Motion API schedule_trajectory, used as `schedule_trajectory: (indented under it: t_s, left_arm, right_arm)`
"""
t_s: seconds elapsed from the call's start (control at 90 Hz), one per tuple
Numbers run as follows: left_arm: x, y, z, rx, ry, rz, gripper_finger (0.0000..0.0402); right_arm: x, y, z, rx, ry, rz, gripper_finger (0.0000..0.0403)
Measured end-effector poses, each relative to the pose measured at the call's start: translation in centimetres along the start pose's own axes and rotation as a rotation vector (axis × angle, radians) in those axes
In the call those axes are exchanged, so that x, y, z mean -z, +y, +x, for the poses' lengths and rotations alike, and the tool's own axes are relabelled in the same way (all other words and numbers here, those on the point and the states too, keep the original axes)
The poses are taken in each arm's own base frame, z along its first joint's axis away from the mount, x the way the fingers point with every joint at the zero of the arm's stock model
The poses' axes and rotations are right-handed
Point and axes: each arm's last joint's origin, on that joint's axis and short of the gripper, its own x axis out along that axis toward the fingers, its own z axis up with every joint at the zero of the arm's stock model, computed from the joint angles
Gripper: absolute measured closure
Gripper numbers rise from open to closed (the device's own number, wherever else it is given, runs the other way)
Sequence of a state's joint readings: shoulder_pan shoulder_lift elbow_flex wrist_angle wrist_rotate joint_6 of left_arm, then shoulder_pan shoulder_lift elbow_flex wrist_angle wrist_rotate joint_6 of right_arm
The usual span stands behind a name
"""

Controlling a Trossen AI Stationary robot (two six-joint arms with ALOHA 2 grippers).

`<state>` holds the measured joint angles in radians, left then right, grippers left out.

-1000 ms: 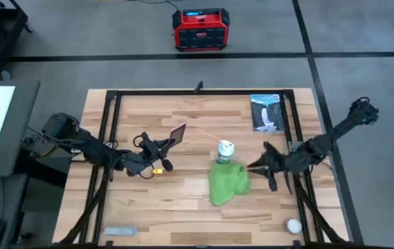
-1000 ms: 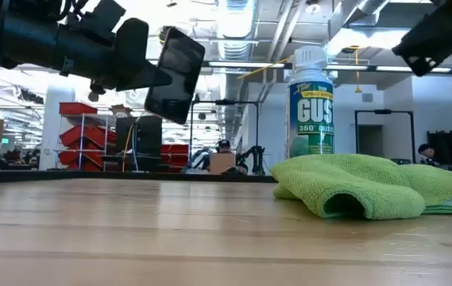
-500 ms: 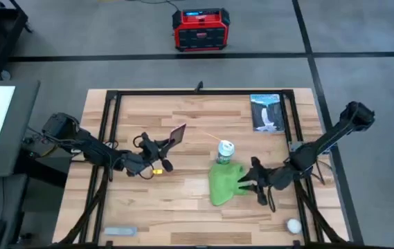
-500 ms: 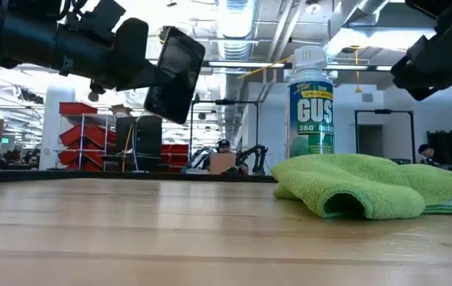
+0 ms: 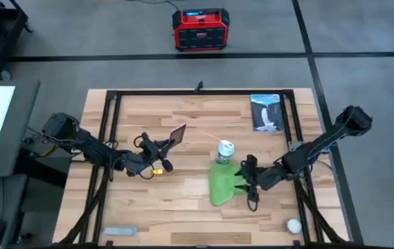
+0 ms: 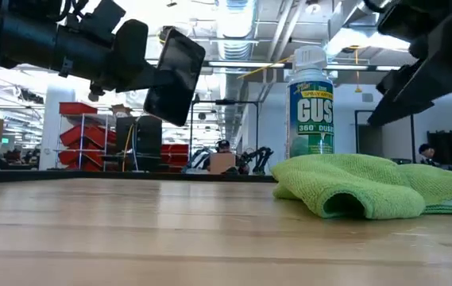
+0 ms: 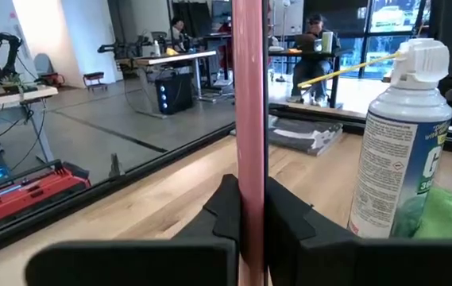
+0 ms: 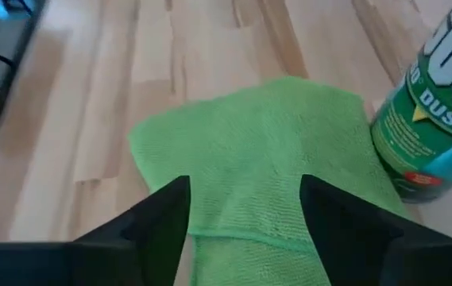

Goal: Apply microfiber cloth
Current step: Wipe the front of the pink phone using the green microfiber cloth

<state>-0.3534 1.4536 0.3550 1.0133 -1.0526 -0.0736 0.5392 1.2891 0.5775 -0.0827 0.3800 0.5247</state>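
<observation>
The green microfiber cloth (image 5: pixel 226 183) lies bunched on the table, a folded edge (image 6: pixel 345 202) toward the near side, against the foot of a spray duster can (image 5: pixel 225 151). My right gripper (image 5: pixel 244 181) hangs open just above the cloth's right part. In the right wrist view its fingers (image 8: pixel 162 214) stand over the cloth (image 8: pixel 265 159) without touching it. At left of centre, my left gripper (image 5: pixel 167 144) is shut on the pink phone (image 5: pixel 177 133) and holds it in the air. My left gripper pinches the middle of the phone's long side between its two fingers (image 7: pixel 224 208), one on each flat face. It comes roughly level from the table's left. The phone (image 6: pixel 174 75) is lifted clear of the table and stands tilted beyond the fingertips.
A picture booklet (image 5: pixel 266 112) lies at the far right, a white ball (image 5: pixel 293 225) at the near right, and a grey flat object (image 5: pixel 120 230) at the near left. Black frame rails (image 5: pixel 111 131) run along the table's sides. A red box (image 5: pixel 199 29) sits on the floor beyond.
My right gripper has moved from the right rail toward the table's left and down, ending over the cloth's right part with its fingers open. The cloth, can and phone have stayed put.
</observation>
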Motion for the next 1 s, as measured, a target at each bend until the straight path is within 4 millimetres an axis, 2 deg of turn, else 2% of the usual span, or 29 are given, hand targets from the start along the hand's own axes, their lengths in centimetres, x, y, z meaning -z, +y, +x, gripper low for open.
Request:
schedule_trajectory:
  t_s: [0.344, 0.656, 0.778, 0.922, 1.0]
  left_arm:
    - [0.1, 0.0, 0.0, 0.000, 0.004, -0.003, 0.0398]
    - [0.1, 0.0, 0.0, 0.000, 0.005, -0.005, 0.0398]
    - [0.1, 0.0, 0.0, 0.001, 0.005, -0.008, 0.0398]
    - [0.1, 0.0, 0.0, 0.005, 0.006, -0.009, 0.0398]
    - [0.1, 0.0, 0.0, 0.005, 0.006, -0.009, 0.0398]
  right_arm:
    - [0.1, 0.3, 2.4, 0.099, 0.170, -0.045, 0.0176]
    - [0.3, -0.1, 4.6, 0.144, 0.192, 0.012, 0.0186]
    - [0.7, -0.3, 5.5, 0.165, 0.214, 0.003, 0.0238]
    - [1.4, -0.6, 6.7, 0.196, 0.241, -0.015, 0.0370]
    - [1.4, -0.6, 7.2, 0.203, 0.230, -0.023, 0.0390]
